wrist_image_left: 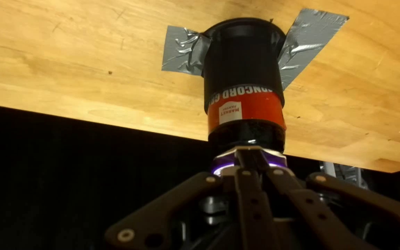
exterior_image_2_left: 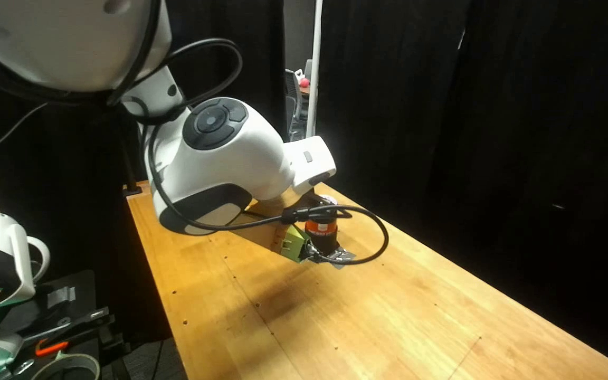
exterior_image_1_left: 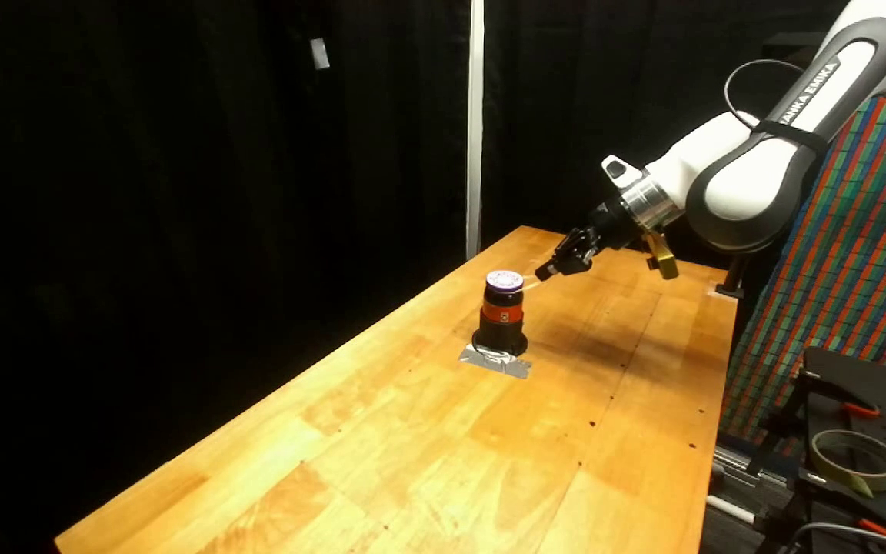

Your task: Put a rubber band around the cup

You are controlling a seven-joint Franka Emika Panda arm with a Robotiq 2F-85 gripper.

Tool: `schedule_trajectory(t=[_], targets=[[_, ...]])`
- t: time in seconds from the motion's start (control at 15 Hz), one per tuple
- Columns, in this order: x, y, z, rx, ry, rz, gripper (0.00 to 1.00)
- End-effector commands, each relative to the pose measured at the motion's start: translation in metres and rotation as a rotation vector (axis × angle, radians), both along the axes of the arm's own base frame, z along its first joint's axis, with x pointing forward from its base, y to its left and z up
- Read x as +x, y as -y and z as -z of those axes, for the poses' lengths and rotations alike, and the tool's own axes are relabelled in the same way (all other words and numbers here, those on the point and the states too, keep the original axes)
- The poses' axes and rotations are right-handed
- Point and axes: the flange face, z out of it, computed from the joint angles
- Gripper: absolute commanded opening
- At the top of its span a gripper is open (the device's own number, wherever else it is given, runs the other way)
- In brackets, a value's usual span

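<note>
Placement judged part done; release outstanding

Working left to right in an exterior view, we find silver tape (exterior_image_1_left: 495,365) on the table (exterior_image_1_left: 412,462) at the foot of the cup (exterior_image_1_left: 503,313), which stands upright. The wrist view shows 2 pieces, 1 on each side. At the cup's right, we note the rubber band (exterior_image_1_left: 532,285), visible as 2 pale strands running from the lid (exterior_image_1_left: 504,280) to the gripper (exterior_image_1_left: 544,271), just beside the cup. In the wrist view its fingers (wrist_image_left: 244,160) meet in front of the lid; we judge them closed on the band.

Done, in our judgement: the band is in the grip and appears hooked on the cup at lid height. We cannot confirm that it passes around the far side. Left to do: seat the band around the cup, then let go.
</note>
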Motion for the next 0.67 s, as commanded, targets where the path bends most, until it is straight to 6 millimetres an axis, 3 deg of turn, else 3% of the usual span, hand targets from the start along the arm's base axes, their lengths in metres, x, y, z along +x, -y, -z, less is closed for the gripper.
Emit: schedule_trajectory(t=[0.0, 0.27, 0.33, 0.4, 0.47, 0.6], targets=[[-0.014, 0.007, -0.008, 0.041, 0.115, 0.016, 0.06], [-0.023, 0.017, -0.010, 0.065, 0.158, 0.009, 0.07], [-0.025, 0.018, -0.009, 0.059, 0.134, -0.004, 0.32], [-0.022, 0.020, -0.009, 0.068, 0.108, -0.030, 0.32], [-0.020, 0.018, -0.004, 0.052, 0.111, -0.011, 0.14], [-0.021, 0.021, -0.005, 0.061, 0.095, -0.015, 0.30]])
